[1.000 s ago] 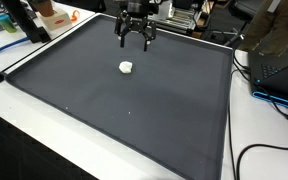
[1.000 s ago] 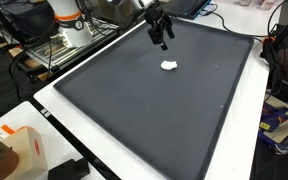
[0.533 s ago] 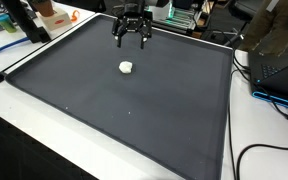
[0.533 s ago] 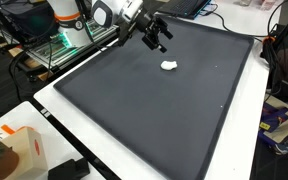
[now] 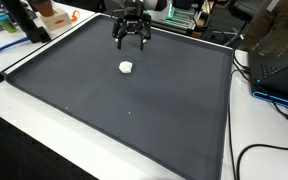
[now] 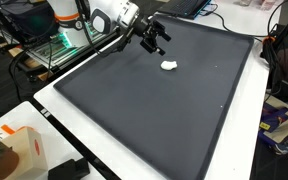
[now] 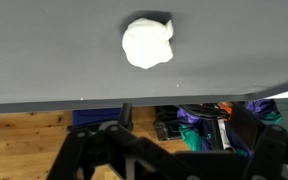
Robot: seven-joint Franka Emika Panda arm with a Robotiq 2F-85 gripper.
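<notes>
So the gripper (image 5: 131, 42) hangs in the air over the far edge of the mat (image 5: 134, 115), fingers spread wide with nothing between them. The only thing anywhere near it is a small white lump (image 5: 126, 67) sitting on the mat, lower down and out in front of the gripper, clearly apart from both fingers. In both exterior views there's a plain gap of bare mat between them. The wrist view shows the lump (image 7: 147, 43) ahead of the fingers and a bit off the centre line, with the mat's edge running across between.

Looks like the approach stage to me: lined up roughly, nothing touched yet. Getting hold of that lump would mean bringing the gripper forward and down until the fingers straddle it, centring it first, and stopping short of the mat before pinching. It looks soft and crumpled, though that's hard to tell, so a gentle squeeze seems wise.
</notes>
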